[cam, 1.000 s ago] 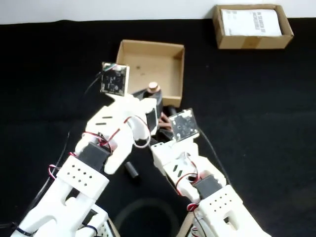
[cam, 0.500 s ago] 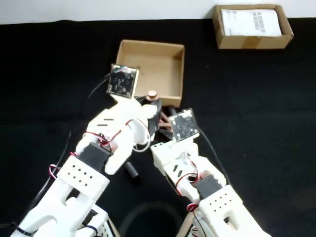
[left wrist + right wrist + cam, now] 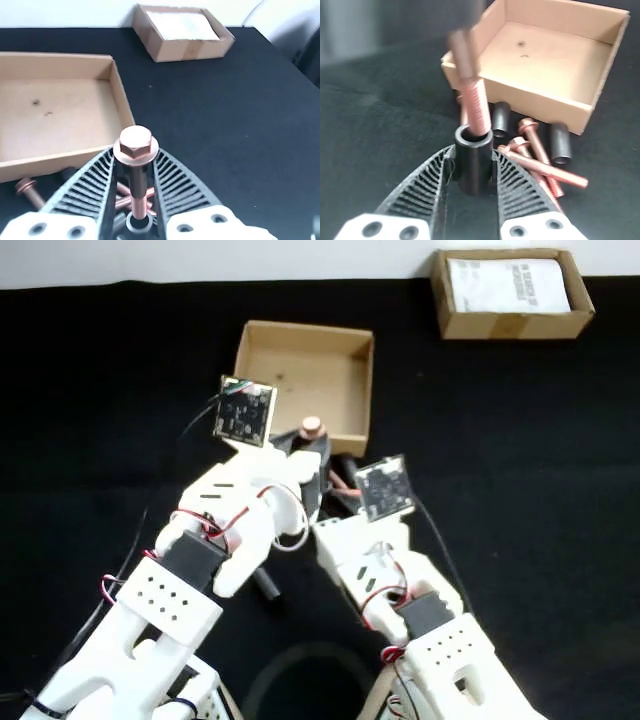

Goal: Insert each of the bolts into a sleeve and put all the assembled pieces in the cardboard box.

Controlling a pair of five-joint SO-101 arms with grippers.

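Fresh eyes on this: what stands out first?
A copper bolt, clamped in the left gripper, stands with its threaded tip in the mouth of a black sleeve held by the right gripper, just in front of the open cardboard box. The box is bare inside; loose bolts and loose sleeves lie beside its near wall.

Black table cover (image 3: 540, 500) spans the whole work surface. A small shallow cardboard tray (image 3: 508, 325) sits at the far right corner, near the white wall strip (image 3: 200, 258). A white printed sheet (image 3: 508, 284) lies flat inside it, covering most of its floor.
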